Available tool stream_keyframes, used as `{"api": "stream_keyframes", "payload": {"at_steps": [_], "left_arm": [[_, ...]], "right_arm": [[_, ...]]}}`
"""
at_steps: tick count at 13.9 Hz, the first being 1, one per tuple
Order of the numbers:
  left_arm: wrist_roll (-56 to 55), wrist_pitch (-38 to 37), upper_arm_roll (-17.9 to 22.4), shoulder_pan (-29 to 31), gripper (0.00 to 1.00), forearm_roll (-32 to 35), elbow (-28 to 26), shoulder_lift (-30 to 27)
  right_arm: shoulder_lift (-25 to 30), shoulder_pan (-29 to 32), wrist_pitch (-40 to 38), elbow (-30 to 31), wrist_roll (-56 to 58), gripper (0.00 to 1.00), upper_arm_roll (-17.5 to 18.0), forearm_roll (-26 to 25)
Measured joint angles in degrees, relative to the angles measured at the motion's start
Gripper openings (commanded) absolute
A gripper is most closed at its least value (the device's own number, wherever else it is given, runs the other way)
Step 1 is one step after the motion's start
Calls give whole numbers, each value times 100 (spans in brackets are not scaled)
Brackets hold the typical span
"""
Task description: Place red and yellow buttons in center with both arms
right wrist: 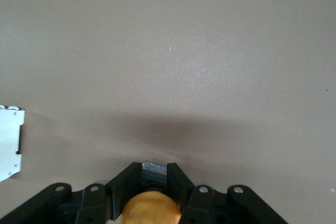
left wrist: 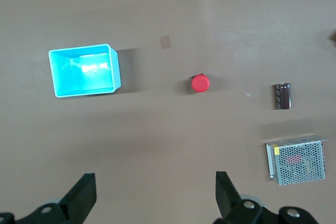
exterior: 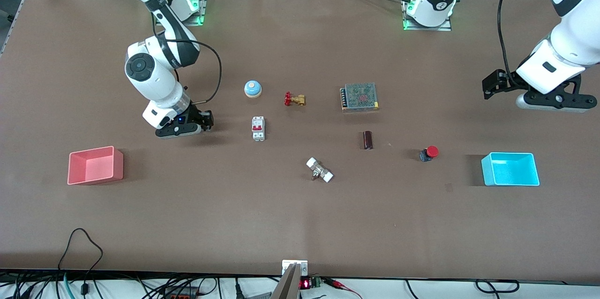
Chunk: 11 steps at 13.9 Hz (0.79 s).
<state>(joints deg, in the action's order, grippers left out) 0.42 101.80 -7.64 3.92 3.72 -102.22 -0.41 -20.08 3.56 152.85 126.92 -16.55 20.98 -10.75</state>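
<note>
The red button (exterior: pixel 429 153) lies on the bare brown tabletop beside the cyan tray; it also shows in the left wrist view (left wrist: pixel 200 83). My left gripper (exterior: pixel 490 87) hangs open and empty over bare table at the left arm's end, its fingers spread wide (left wrist: pixel 155 182), well apart from the red button. My right gripper (exterior: pixel 207 120) is low over bare table beside the white circuit breaker, toward the right arm's end. It is shut on the yellow button (right wrist: pixel 152 208), whose orange-yellow cap sits between the fingers (right wrist: pixel 155 174). The gripper hides the yellow button in the front view.
A pink tray (exterior: pixel 96 165) stands at the right arm's end, a cyan tray (exterior: pixel 510 169) at the left arm's. Around the middle lie a light-blue dome (exterior: pixel 252 88), brass valve (exterior: pixel 294 99), mesh power supply (exterior: pixel 359 97), circuit breaker (exterior: pixel 258 128), dark cylinder (exterior: pixel 368 140) and white fitting (exterior: pixel 319 170).
</note>
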Motion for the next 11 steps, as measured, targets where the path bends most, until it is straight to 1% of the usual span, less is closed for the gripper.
{"api": "stream_keyframes", "payload": {"at_steps": [1, 2, 4, 5, 7, 9, 11], "left_arm": [[1, 5, 0, 1, 100, 0, 29, 2], [1, -143, 0, 1, 100, 0, 121, 15], [14, -901, 0, 1, 100, 0, 630, 168], [30, -1162, 0, 1, 100, 0, 930, 303], [54, -1354, 0, 2, 100, 0, 1310, 566], [84, -1422, -4, 2, 100, -1, 1394, 719], [352, -1510, -17, 0, 100, -12, 1339, 747]], "right_arm": [[-18, 0, 2, 0, 0, 30, -14, -24], [-34, -1, 3, 0, 0, 30, -16, -41], [-60, -22, 3, -1, 0, 30, -19, -47], [-69, -41, 3, 0, 0, 30, -32, -58], [-112, -83, 3, -1, -1, 31, -68, -148], [-180, -98, 5, -1, -2, 31, -96, -192], [-229, -114, 6, -1, -2, 32, -104, -195]]}}
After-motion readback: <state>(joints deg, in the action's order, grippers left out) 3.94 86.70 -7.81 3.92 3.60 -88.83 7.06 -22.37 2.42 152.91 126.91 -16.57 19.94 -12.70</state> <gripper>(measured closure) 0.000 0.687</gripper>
